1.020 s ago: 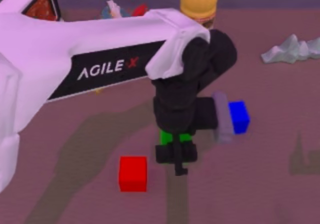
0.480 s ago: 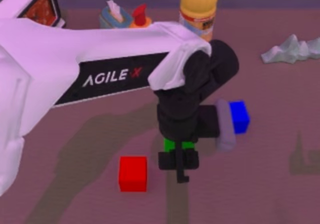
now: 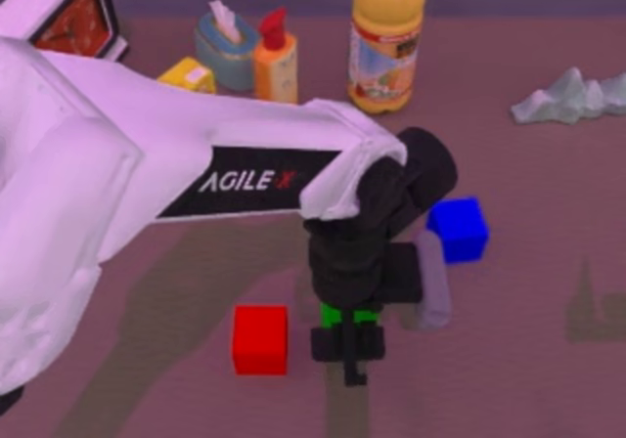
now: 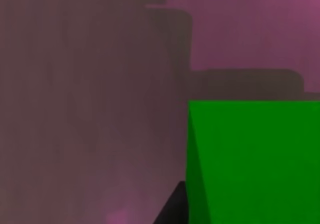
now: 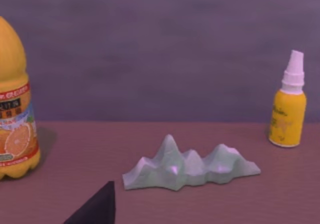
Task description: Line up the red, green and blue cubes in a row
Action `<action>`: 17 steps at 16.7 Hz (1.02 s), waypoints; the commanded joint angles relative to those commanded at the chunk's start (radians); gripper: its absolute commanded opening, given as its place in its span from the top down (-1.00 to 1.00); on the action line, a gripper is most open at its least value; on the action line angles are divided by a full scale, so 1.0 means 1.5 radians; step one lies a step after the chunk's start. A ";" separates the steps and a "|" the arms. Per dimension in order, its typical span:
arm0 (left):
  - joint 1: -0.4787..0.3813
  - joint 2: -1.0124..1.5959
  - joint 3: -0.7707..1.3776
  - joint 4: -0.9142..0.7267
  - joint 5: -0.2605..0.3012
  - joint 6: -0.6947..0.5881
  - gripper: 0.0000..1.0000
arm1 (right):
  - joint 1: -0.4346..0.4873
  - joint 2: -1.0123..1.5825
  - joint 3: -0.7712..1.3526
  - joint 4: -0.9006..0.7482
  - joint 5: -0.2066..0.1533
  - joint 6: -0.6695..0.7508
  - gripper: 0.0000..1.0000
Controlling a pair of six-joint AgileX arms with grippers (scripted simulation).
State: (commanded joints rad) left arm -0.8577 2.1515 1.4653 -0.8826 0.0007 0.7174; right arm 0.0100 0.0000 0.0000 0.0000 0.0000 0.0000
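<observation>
The red cube [image 3: 260,338] rests on the table near the front, left of centre. My left gripper [image 3: 348,348] is just to its right, shut on the green cube [image 3: 347,313], which is mostly hidden under the wrist. In the left wrist view the green cube [image 4: 252,161] fills the near corner, with one dark finger [image 4: 172,211] against its side. The blue cube [image 3: 457,229] sits on the table farther back and to the right, apart from the gripper. Only a dark corner of my right gripper [image 5: 97,210] shows, and that arm is outside the top view.
Along the back stand an orange juice bottle [image 3: 388,37], a tissue tub [image 3: 225,42], a red-capped bottle [image 3: 277,62] and a yellow carton [image 3: 188,74]. A pale crumpled lump [image 3: 567,98] lies back right. A yellow dropper bottle [image 5: 287,109] stands beyond it.
My left gripper has carried the green cube toward the table's front, nearly level with the red cube. The arm no longer covers the items at the back.
</observation>
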 joint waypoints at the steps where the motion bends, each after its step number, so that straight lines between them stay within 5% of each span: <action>1: 0.000 0.000 0.000 0.000 0.000 0.000 1.00 | 0.000 0.000 0.000 0.000 0.000 0.000 -1.00; 2: 0.000 0.000 0.000 0.000 0.000 0.000 1.00 | 0.000 0.000 0.000 0.000 0.000 0.000 -1.00; 15: 0.000 0.000 0.000 0.000 0.000 0.000 -0.96 | 0.000 0.000 0.000 0.000 0.000 0.000 -1.00; 17: 0.000 0.000 0.000 0.000 0.000 0.000 -1.00 | 0.000 0.000 0.000 0.000 0.000 0.000 -1.00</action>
State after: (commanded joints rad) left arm -0.8577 2.1515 1.4653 -0.8826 0.0007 0.7174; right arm 0.0100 0.0000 0.0000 0.0000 0.0000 0.0000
